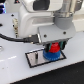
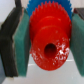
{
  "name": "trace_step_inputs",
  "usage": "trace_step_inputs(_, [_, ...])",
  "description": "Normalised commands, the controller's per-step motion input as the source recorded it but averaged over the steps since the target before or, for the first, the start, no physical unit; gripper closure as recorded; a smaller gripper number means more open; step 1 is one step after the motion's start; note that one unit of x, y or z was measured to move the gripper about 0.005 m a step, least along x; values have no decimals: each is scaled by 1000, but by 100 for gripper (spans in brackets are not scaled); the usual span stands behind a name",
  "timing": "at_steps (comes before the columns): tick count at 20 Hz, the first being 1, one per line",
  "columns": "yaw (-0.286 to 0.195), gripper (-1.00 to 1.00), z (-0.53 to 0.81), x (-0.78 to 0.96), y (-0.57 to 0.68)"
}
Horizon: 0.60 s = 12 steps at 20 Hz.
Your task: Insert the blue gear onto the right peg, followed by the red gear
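Exterior view: the gripper [image 1: 53,45] hung low over the grey plate [image 1: 35,58] with its black frame, which lay on the white table [image 1: 15,70]. The red gear [image 1: 54,49] sat between the dark fingers [image 1: 42,42], its red body showing just under the gripper's grey block. The blue gear [image 1: 52,55] lay directly beneath it, flat on the plate toward the exterior view's right end, with blue teeth showing around and below the red. Whether the red gear rested on the blue one or was just above it could not be told at this resolution. The right peg was hidden under the gears and the gripper. The white arm body filled the upper part of the view, and a black cable [image 1: 12,37] ran off to the exterior view's left.

Wrist view: the red gear [image 2: 49,41] filled the middle, hub and centre hole facing the camera. Green pads [image 2: 21,42] pressed against it on both sides, backed by dark fingers, so the jaws were clenched on the red gear. Blue gear teeth [image 2: 33,6] peeked out behind the red gear's edge. The hole in the red hub looked dark red, and no pin could be made out in it. The picture was blurred, so finer contact details were unclear.
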Motion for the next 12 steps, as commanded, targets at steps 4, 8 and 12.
trace_step_inputs(4, [0, 100, -45, 78, -26])
trace_step_inputs(8, [0, 100, -76, 48, -17])
trace_step_inputs(12, [0, 100, -85, 81, 2])
